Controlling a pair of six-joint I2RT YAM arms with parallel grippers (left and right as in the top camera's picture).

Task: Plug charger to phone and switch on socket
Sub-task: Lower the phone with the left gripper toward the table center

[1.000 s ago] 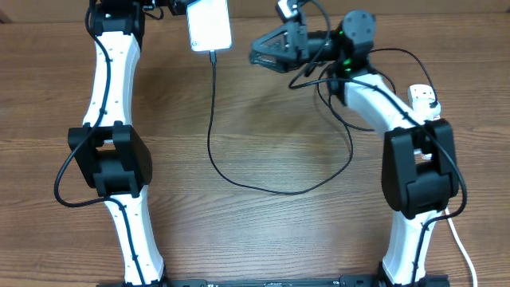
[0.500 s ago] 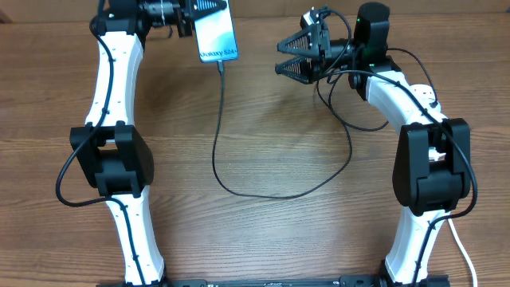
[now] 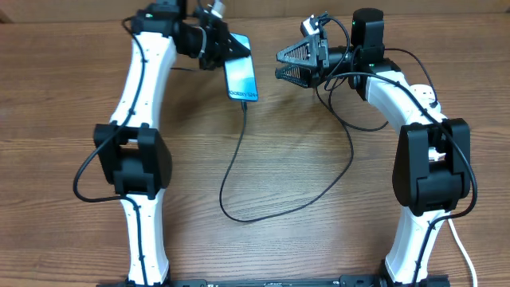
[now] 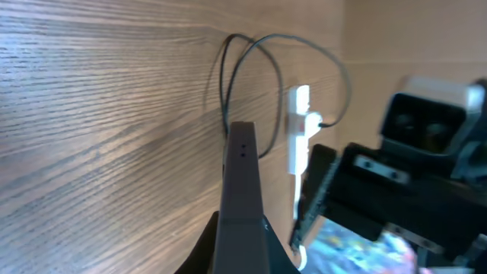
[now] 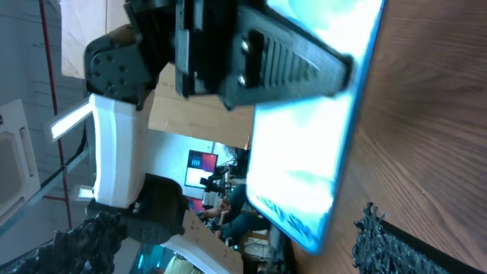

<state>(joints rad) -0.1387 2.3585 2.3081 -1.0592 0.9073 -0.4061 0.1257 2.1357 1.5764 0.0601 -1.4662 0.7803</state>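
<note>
Left jaws are clamped tight on the top end of the phone, holding it tilted over the surface. Right jaws are spread wide and empty, just beside its right edge. The screen glows cyan, and the black charger trails from its lower end.

Phone edge-on, centre; charger loop and white socket beyond on table.
</note>
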